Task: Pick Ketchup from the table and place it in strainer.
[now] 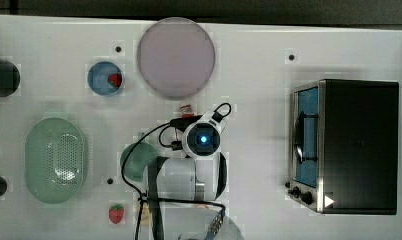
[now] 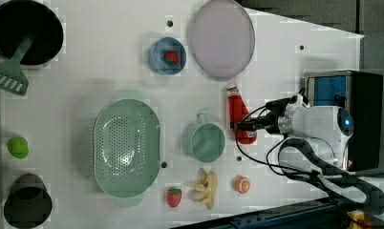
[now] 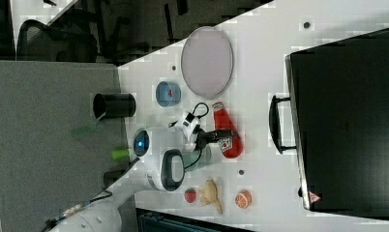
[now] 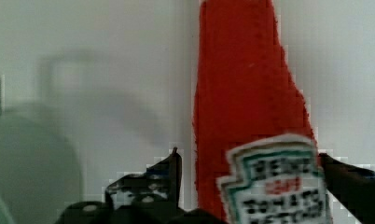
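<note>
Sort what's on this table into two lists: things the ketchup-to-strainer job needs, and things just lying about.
Needed for the job:
ketchup
strainer
gripper, open, straddling the bottle

Just lying about:
teal cup
blue bowl with a strawberry
purple plate
loose strawberry
banana
orange slice
toaster oven

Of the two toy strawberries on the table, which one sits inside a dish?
The strawberry in the small blue bowl beside the lilac plate. The other strawberry lies bare on the table, between strainer and banana.
</note>
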{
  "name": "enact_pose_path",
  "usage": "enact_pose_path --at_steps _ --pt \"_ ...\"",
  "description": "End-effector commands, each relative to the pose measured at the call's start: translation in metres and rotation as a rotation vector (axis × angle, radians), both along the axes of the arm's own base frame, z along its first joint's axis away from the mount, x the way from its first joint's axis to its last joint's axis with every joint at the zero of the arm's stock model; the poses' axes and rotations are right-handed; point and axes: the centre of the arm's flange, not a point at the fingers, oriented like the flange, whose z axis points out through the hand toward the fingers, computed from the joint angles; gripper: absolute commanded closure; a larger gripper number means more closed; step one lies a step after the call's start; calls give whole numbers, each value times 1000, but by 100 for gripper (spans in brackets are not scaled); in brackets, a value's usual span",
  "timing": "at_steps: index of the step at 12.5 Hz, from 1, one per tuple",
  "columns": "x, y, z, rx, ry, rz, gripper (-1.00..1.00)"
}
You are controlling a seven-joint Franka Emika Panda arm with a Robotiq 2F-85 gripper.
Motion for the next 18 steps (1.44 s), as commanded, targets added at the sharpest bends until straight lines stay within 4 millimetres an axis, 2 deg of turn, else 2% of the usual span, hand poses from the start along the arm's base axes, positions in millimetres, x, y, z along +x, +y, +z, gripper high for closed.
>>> enact_pose_path --at_steps 1,3,6,8,10,14,16,18 --pt "6 5 3 5 -20 41 -68" --pt "6 6 6 4 -23 41 -21" --pt "11 5 19 1 -43 40 -20" --pt "15 1 45 -10 -48 34 -20" --pt "15 -1 87 -23 -18 39 -20" --pt "7 6 195 -55 23 39 -20" --pt "0 21 235 -76 41 -30 -20" --pt "-4 51 258 -91 16 -19 -20"
